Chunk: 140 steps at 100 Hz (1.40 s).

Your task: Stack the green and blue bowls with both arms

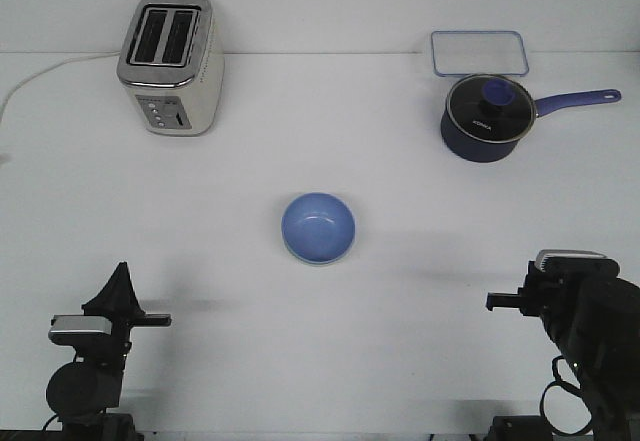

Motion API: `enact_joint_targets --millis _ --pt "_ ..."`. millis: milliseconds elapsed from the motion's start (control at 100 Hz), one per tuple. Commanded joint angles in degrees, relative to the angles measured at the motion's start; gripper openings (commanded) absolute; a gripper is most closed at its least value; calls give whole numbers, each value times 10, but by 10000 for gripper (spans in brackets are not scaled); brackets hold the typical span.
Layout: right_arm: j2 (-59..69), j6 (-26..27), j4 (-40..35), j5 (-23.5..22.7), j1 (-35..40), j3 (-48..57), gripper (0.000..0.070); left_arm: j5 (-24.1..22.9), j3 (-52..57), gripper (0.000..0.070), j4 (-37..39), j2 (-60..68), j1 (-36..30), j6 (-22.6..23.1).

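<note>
Surface: white table under a pale back wall, seen in my front feed only.
Blue bowl: upright at mid-table, opening up. A thin pale rim shows along its lower edge — I cannot tell from here whether that is the green bowl nested beneath it or just the bowl's own edge.
Green bowl: I do not see it as a separate thing on the table.
Left arm: low at the near left edge, well apart from the bowl, nothing held that I can see.
Left gripper: a dark pointed shape aimed upward; the fingers look drawn together to one tip, but I cannot tell for certain from this angle.
Right arm: low at the near right edge, also well apart from the bowl.
Right gripper: points inward toward table centre; its fingers are too foreshortened for me to judge apart or together.
Toaster: silver, two slots, far left, white cord trailing off to the left.
Saucepan: dark navy, glass lid on, handle pointing right — far right.
Clear container: shallow, rectangular, blue-rimmed, just behind the saucepan.
</note>
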Motion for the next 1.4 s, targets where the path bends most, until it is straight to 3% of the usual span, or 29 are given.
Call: enact_joint_targets --millis 0,1140,1390 --pt "2 -4 7 0 0 4 0 0 -10 12 23 -2 1 -1" --pt "2 -4 9 1 0 4 0 -1 -12 12 20 -2 1 -1" --pt "-40 -4 80 0 0 -14 0 -1 -12 12 20 -2 1 -1"
